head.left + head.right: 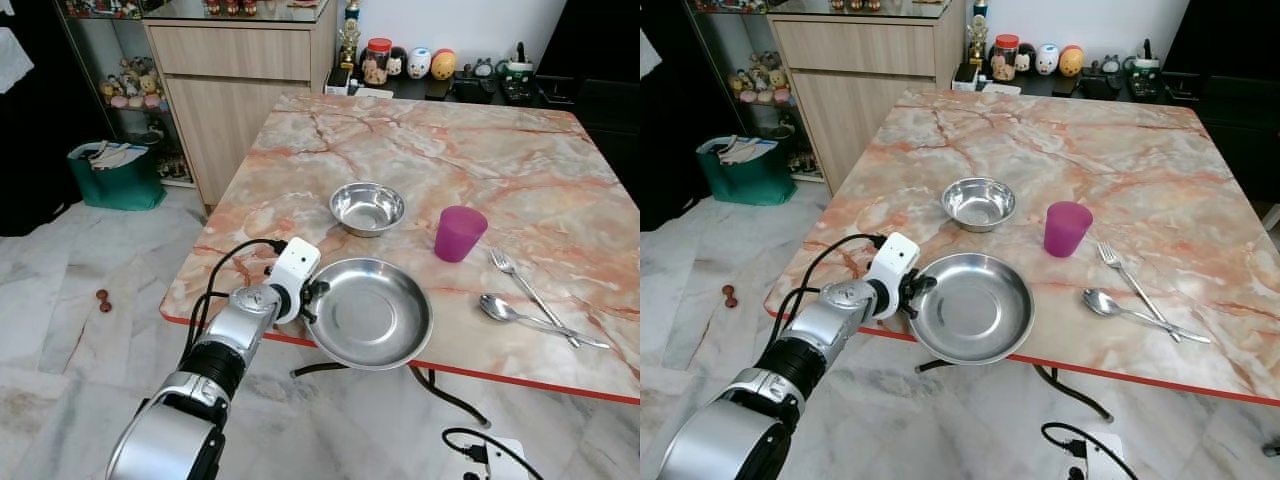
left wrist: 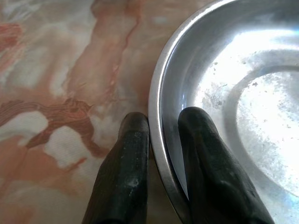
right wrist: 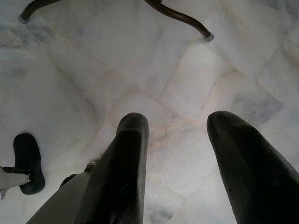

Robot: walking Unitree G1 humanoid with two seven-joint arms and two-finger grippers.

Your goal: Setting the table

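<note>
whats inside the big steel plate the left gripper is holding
Nothing: the steel plate holds only its bare, scuffed metal bottom. The left gripper pinches its rim, one finger inside covering a small patch of the inner wall.

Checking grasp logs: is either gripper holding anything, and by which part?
Left gripper holds the plate by its rim, one finger inside and one outside, at the table's near edge. Right gripper is open over the floor, holding nothing.
</note>
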